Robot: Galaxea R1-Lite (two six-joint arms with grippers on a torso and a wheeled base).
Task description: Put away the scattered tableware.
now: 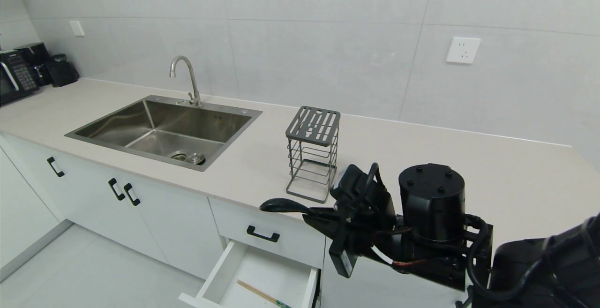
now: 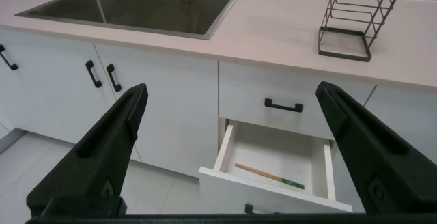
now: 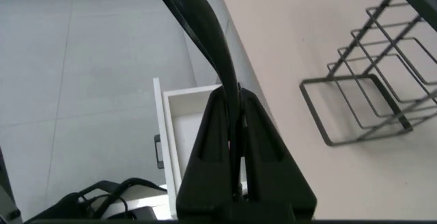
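The left gripper (image 2: 230,87) has its two black fingers (image 2: 102,149) spread wide apart with nothing between them. Seen from its wrist, the steel sink (image 2: 116,27) lies beyond the left finger, and a pulled-out white drawer (image 2: 222,152) shows in the gap between the two. Wooden chopsticks (image 2: 270,176) lie on the drawer floor, nearer the right finger. A dark wire rack (image 2: 348,19) stands on the pale countertop (image 2: 273,26) past that right finger's tip. In the head view, the sink (image 1: 131,152) and its curved faucet (image 1: 187,76) sit well away from the right gripper's (image 1: 323,216) fingers, on their left. The open drawer (image 1: 220,275) with the chopsticks (image 1: 260,294) lies below them. The rack (image 1: 311,158) stands upright on the countertop (image 1: 422,158) just behind them. The right gripper (image 3: 232,98) is clamped tight on the handle of a black spoon (image 3: 198,19). The spoon (image 1: 281,205) reaches out past the fingertips toward the left. Its bowl hangs at the counter's front edge, above the drawer (image 3: 188,125) and apart from the rack (image 3: 369,94).
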